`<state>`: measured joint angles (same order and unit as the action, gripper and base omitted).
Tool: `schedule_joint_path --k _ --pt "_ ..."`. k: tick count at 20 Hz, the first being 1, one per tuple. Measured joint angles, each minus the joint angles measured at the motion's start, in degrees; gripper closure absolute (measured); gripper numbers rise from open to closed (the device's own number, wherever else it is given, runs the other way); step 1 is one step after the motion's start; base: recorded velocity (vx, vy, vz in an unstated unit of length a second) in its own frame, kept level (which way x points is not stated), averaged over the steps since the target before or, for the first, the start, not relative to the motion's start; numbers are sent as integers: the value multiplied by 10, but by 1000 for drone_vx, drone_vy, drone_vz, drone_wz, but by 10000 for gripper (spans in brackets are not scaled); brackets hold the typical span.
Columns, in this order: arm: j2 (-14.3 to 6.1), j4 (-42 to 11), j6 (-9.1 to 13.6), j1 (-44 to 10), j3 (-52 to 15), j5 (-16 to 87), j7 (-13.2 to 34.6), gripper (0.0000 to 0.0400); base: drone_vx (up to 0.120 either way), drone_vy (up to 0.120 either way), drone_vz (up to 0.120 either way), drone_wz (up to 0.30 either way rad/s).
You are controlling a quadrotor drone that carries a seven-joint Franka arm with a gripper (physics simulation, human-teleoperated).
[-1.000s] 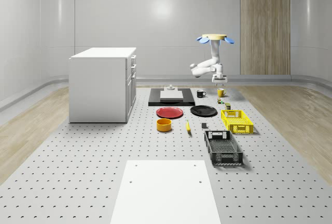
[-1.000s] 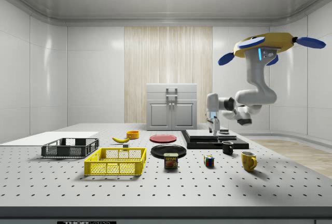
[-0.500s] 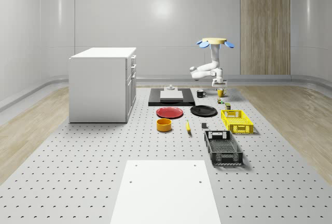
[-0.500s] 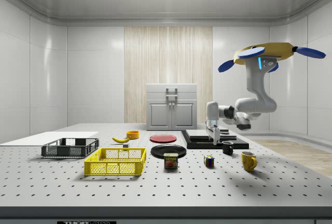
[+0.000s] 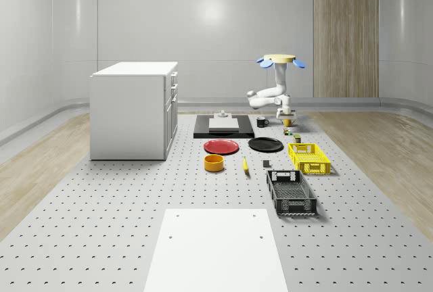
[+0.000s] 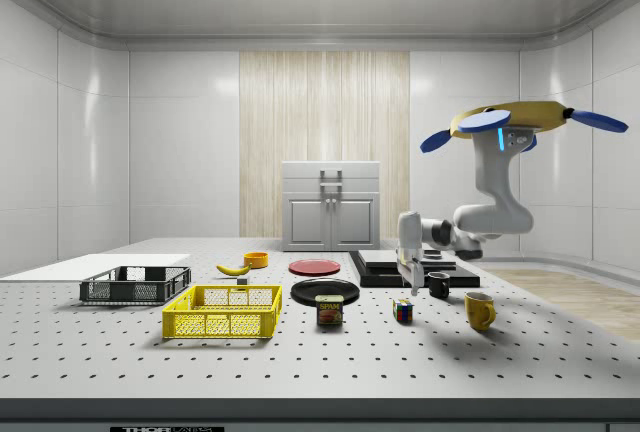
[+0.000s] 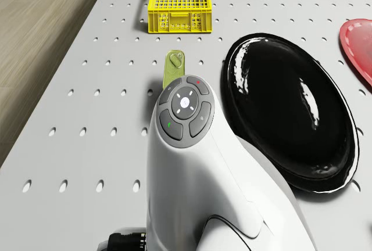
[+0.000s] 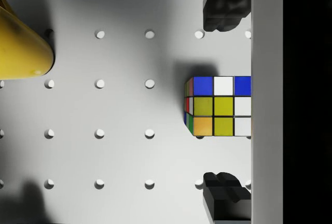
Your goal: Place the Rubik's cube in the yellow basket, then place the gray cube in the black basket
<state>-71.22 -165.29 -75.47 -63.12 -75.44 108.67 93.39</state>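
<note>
jaws spread above rubik's cube [image 8: 218, 106], its far edge cut off.

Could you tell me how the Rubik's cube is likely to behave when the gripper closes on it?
The Rubik's cube looks rigid and flat-sided, so the open gripper should probably seat squarely. It sits flat on the table, unlikely to roll.

The matt grey perforated metal-looking table [image 6: 300, 362] spreads smooth and dull. The round black plate [image 7: 290, 111] is highly glossy, with bright reflections. The yellow mesh plastic basket [image 6: 223, 312] and black mesh plastic basket [image 6: 135, 285] look matt. The white smooth plastic arm shell [image 7: 192, 164] has a soft sheen. The multicoloured Rubik's cube [image 8: 218, 106] has flat, satin tiles.
</note>
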Motion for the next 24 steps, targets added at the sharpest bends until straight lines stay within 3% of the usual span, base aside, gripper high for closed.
schedule_joint_path --k 5,17,24 --pt "-12 1 -12 -3 -2 -5 3 0 0 0 -104 0" --pt "-49 12 -63 5 48 34 -10 0 0 0 0 0" --pt "-49 41 -72 -27 37 29 -6 0 0 0 0 0"
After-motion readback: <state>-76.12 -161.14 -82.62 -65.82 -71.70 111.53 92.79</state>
